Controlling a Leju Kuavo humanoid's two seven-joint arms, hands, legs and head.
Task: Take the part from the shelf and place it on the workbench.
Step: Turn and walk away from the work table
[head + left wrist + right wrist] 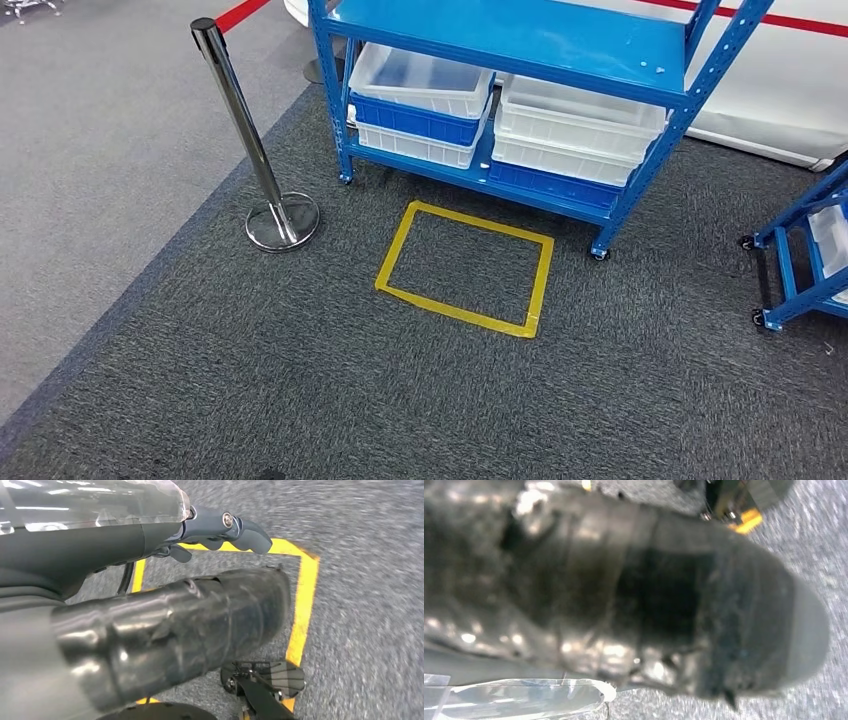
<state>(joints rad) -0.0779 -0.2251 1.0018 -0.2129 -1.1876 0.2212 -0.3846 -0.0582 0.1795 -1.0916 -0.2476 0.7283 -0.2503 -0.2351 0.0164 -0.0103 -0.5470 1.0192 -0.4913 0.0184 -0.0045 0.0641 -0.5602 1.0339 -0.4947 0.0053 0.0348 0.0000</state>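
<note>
Nothing taken yet: the shelf (520, 40) stands just beyond the taped square (465, 268); left robot hand (220, 530) holds nothing, fingers apart; right robot hand (649, 610) too blurred to tell.

No text, label, brand or number can be read in any view. The yellow tape rectangle (465, 268) on the dark grey carpet carries no writing.

Bright, even overhead light in the head view, sharp throughout, soft glare on the chrome post (240, 110), both wrist views motion-blurred, right wrist darkest, smeared highlights
</note>
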